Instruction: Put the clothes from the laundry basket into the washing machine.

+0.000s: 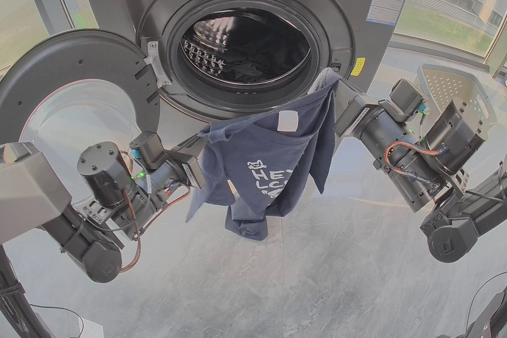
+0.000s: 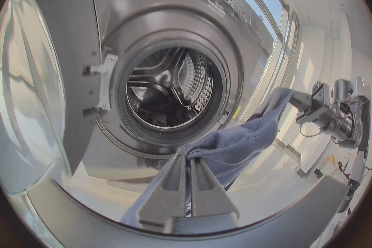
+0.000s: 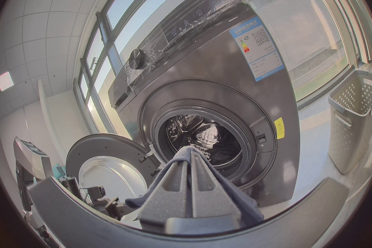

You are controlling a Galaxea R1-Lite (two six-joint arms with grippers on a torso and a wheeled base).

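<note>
shirt: navy T-shirt (image 1: 269, 165), white print, white neck label, hangs frame centre below washing machine (image 1: 338, 1) opening | left gripper (image 2: 189, 162), right gripper (image 3: 190, 155): each clamped tight on shirt's top edge | unclear: print creased and partly folded under; machine interior too dark to read

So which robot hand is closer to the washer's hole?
The right gripper: it pinches the blue shirt right by the drum opening. The left gripper holds it lower down.

The left tool (image 2: 189, 156) is clamped on a blue shirt (image 2: 240, 140), which hangs in front of the open washing machine (image 2: 155, 24).
</note>
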